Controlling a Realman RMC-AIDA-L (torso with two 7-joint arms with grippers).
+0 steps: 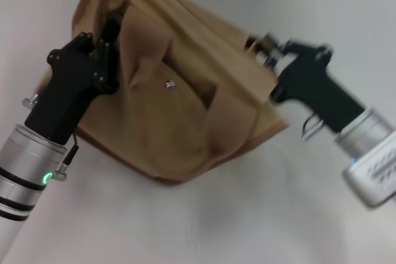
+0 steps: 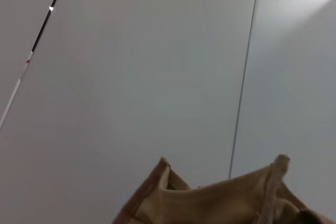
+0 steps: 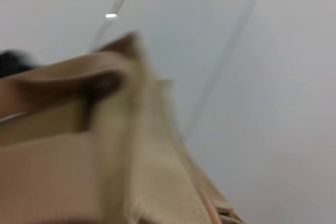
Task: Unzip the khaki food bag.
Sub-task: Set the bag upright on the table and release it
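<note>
The khaki food bag [image 1: 179, 109] is held up tilted over the white table, front pocket up, with its small metal snap [image 1: 171, 83] showing. My left gripper [image 1: 105, 44] is shut on the bag's fabric at its left end. My right gripper [image 1: 263, 47] is at the bag's upper right end, touching its edge, and is motion-blurred. The top zipper is hidden in the head view. A corner of the bag shows in the left wrist view [image 2: 220, 203], and its tan fabric fills much of the right wrist view [image 3: 79, 150].
The white table [image 1: 216, 227] extends in front of the bag and to its right. A grey wall with panel seams [image 2: 244, 77] stands behind the table.
</note>
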